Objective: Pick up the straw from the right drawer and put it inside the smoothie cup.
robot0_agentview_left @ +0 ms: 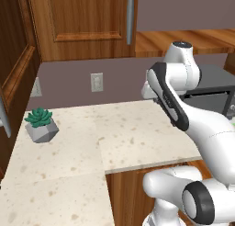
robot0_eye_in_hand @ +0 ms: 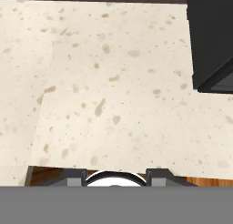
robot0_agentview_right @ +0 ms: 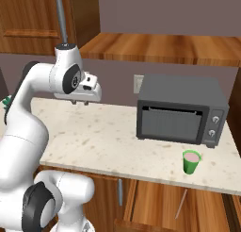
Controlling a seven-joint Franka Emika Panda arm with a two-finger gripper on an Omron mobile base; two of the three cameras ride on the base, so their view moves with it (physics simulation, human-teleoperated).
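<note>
The smoothie cup [robot0_agentview_right: 191, 161], small and bright green with a pale pink top, stands on the counter just in front of the microwave's right end. Below it the right drawer [robot0_agentview_right: 155, 205] is pulled open, and the thin pale straw [robot0_agentview_right: 181, 203] lies slanted inside. My gripper [robot0_agentview_right: 80, 103] hangs well to the left of both, high above the speckled counter, pointing down. In the hand view its two dark fingertips [robot0_eye_in_hand: 76, 178] stand wide apart at the bottom with nothing between them, so the gripper [robot0_eye_in_hand: 116, 178] is open at the counter's front edge.
A dark grey microwave [robot0_agentview_right: 181, 111] sits at the back right of the counter [robot0_agentview_right: 94, 136]; its corner [robot0_eye_in_hand: 211, 41] enters the hand view. A grey pot with a green succulent [robot0_agentview_left: 41, 124] stands at the far left. Wooden cabinets [robot0_agentview_left: 82, 18] hang above.
</note>
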